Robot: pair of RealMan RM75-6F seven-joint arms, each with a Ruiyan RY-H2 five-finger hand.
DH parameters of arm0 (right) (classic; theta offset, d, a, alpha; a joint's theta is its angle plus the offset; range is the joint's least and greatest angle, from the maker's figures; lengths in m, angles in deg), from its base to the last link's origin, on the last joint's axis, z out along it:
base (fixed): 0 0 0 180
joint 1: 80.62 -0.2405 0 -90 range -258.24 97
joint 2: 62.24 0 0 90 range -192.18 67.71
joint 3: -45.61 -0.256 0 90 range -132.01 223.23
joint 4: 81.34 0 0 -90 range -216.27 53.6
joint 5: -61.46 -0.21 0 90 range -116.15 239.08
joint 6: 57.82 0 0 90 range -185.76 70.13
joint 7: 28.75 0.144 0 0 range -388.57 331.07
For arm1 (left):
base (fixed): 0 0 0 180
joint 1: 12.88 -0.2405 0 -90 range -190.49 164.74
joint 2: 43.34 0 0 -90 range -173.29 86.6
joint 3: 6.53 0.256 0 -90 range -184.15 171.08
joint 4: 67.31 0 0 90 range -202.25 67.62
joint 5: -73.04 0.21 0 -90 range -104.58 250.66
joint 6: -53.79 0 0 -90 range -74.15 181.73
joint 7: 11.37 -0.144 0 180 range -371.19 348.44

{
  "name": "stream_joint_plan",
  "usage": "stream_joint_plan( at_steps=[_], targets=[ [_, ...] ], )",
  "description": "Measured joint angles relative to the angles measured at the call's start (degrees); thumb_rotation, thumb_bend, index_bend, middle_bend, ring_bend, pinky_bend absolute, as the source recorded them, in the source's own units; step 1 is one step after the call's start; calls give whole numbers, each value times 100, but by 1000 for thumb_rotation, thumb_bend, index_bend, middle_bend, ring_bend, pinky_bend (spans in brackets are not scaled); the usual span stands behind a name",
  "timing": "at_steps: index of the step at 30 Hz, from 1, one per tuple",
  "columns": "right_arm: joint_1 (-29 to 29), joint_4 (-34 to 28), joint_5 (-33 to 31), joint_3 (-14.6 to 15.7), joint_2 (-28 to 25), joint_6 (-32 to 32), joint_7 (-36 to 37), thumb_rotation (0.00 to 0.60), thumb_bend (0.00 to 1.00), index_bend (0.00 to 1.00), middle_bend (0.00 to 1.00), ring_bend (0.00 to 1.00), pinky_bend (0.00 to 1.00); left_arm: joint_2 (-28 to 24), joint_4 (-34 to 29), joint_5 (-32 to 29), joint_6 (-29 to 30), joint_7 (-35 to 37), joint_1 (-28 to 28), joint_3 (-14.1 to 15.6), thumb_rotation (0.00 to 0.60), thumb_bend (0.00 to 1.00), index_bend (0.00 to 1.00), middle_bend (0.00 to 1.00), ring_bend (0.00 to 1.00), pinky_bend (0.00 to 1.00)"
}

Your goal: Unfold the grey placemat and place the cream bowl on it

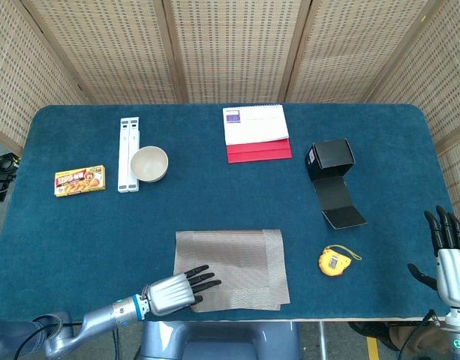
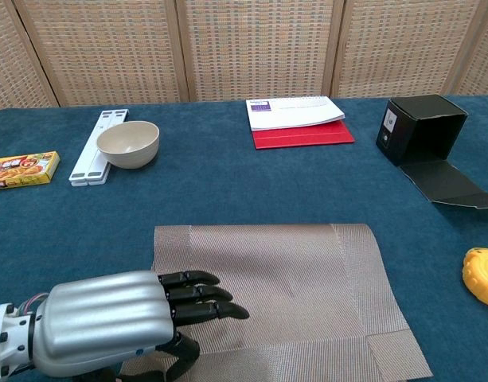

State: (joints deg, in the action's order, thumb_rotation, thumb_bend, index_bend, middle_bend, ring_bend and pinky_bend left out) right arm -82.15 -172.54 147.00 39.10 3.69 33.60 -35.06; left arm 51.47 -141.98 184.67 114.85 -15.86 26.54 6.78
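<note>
The grey placemat (image 1: 241, 259) (image 2: 299, 278) lies folded near the table's front edge. My left hand (image 1: 173, 291) (image 2: 116, 330) covers its near-left corner, fingers stretched over the top and thumb curled beneath at the edge, pinching it. That corner is hidden by the hand. The cream bowl (image 1: 148, 163) (image 2: 127, 143) stands upright at the back left, well away from both hands. At the table's right front edge my right hand (image 1: 449, 251) is held level with fingers spread and nothing in it; only the head view shows it.
A white rack (image 1: 127, 154) lies just left of the bowl, with a yellow food box (image 1: 79, 181) further left. A white and red calendar (image 1: 256, 133) sits at the back centre. A black open box (image 1: 329, 159) and a yellow tape measure (image 1: 331, 261) are on the right.
</note>
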Motion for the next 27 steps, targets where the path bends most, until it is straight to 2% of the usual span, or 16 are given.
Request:
stream_joint_plan(
  at_steps=[4, 10, 16, 21, 27],
  targets=[
    [2, -10, 24, 10, 3, 8, -12, 600, 0, 0, 0, 0, 0, 36, -15, -226, 135, 230, 31, -305, 600, 516, 765, 0, 0, 0],
    [-4, -13, 44, 27, 22, -3, -68, 600, 0, 0, 0, 0, 0, 25, -80, -862, 181, 533, 218, -1119, 600, 516, 768, 0, 0, 0],
    [-15, -10, 37, 33, 47, -26, -136, 600, 0, 0, 0, 0, 0, 14, 18, -1874, -253, 655, 587, -2058, 600, 516, 769, 0, 0, 0],
    [-21, -11, -27, 22, 51, -64, -157, 600, 0, 0, 0, 0, 0, 166, 575, -2740, -758, 648, 967, -2704, 600, 516, 770, 0, 0, 0],
    [-48, -23, -128, -5, 42, -158, -191, 600, 0, 0, 0, 0, 0, 485, 1394, -3272, -975, 700, 1228, -3070, 600, 513, 768, 0, 0, 0]
  ],
)
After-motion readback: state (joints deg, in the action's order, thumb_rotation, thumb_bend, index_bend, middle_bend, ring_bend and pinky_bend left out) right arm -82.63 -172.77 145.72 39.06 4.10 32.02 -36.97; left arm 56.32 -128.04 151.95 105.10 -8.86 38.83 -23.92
